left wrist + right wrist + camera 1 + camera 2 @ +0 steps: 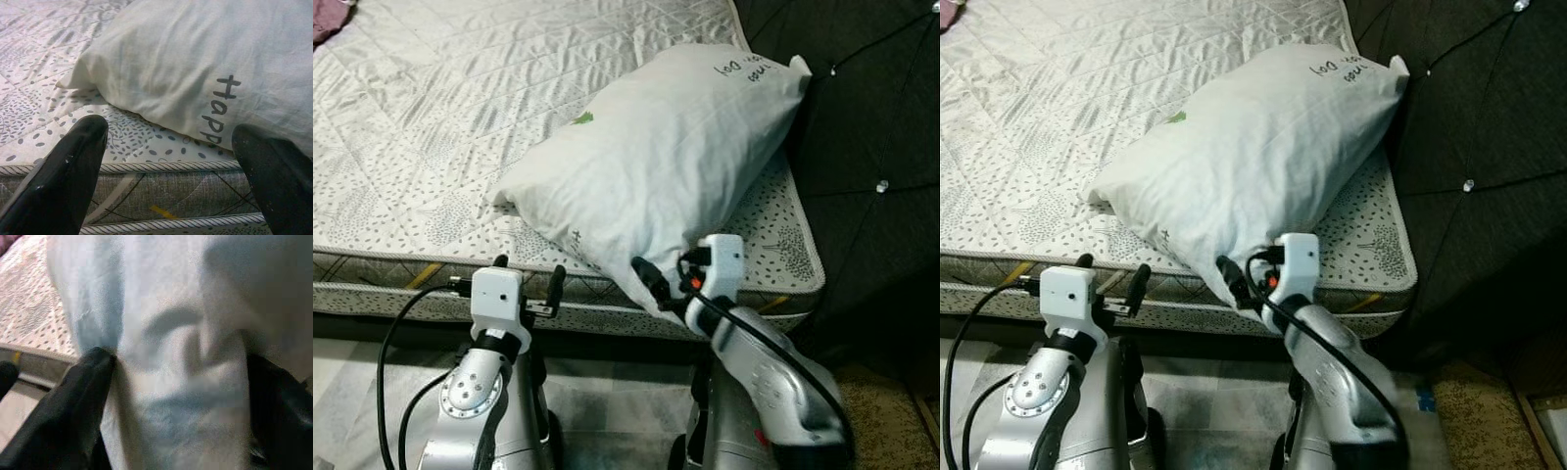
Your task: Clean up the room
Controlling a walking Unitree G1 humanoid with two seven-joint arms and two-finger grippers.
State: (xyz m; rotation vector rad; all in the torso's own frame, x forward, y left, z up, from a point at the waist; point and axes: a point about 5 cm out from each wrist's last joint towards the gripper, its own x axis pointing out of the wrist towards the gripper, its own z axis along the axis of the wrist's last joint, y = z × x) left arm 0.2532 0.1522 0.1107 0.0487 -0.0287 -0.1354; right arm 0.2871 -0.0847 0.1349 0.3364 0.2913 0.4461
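The right gripper (171, 396) is open around the near corner of the white pillow (656, 157), which lies on the right part of the mattress (421, 127), beside the dark headboard (871, 147). "Happ" is printed on the pillow. The left gripper (527, 279) is spread open at the near mattress edge, holding nothing.

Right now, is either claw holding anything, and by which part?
No. The right claw is open around the white pillow's near corner, which overhangs the mattress edge. The left claw is open and holds nothing.

Pillow (656, 166) on mattress (431, 127), near corner overhanging front edge. Headboard (871, 127) right of both, touching pillow's far end. Floor (597, 392) below, in front.
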